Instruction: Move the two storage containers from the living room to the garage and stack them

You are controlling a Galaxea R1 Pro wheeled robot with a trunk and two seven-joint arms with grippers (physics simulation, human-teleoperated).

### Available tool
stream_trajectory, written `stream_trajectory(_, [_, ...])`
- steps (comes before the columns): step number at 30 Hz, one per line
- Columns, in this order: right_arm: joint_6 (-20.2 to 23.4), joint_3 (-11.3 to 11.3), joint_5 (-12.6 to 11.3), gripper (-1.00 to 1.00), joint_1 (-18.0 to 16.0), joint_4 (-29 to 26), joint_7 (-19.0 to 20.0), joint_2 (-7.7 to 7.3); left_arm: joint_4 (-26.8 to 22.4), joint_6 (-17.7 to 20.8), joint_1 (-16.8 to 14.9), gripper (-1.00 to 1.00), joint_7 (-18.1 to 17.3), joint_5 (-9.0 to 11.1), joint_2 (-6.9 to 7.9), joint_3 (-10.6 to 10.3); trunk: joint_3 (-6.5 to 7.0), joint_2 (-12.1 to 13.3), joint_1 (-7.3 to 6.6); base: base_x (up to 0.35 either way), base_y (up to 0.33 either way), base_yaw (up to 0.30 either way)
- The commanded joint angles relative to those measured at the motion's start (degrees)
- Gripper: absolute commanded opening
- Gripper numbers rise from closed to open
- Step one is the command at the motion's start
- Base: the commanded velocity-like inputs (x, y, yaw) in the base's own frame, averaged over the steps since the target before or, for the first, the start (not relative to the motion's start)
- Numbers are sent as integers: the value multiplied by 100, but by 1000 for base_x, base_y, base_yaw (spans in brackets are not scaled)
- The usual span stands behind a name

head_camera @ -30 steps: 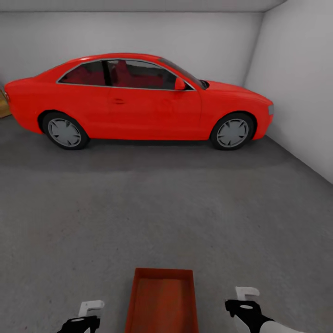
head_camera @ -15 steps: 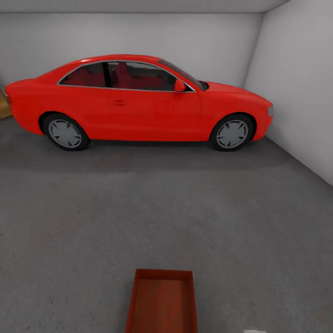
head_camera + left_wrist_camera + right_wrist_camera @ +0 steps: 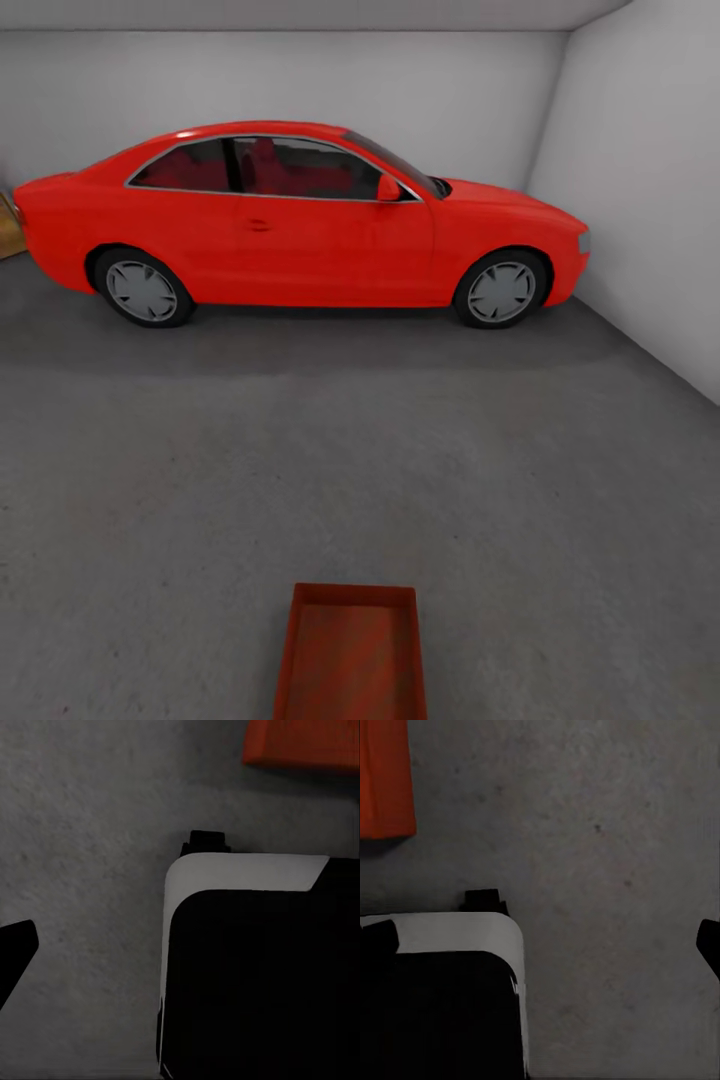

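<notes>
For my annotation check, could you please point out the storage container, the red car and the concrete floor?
storage container [image 3: 352, 660]: head view, its inner bottom.
red car [image 3: 330, 245]: head view, the side door.
concrete floor [image 3: 300, 450]: head view, bare patch between car and container.

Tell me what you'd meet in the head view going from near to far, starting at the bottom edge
storage container → bare stretch of concrete floor → red car → white back wall
</notes>
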Motion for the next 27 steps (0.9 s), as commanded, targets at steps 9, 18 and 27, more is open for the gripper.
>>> stream_trajectory(9, [-21, 36, -5, 100, -1, 75, 419, -10, 22, -26, 177, 100, -113, 59, -91, -33, 104, 239, -132, 0, 0, 0])
stream_trajectory(18, [-27, 36, -7, 100, -1, 69, 420, -10, 14, -25, 178, 100, -113, 59, -100, -29, 104, 239, -132, 0, 0, 0])
stream_trajectory(27, [-27, 36, -14, 100, -1, 51, 420, 6, 14, -17, 181, 100, -104, 67, -203, -25, -58, -122, 65, 0, 0, 0])
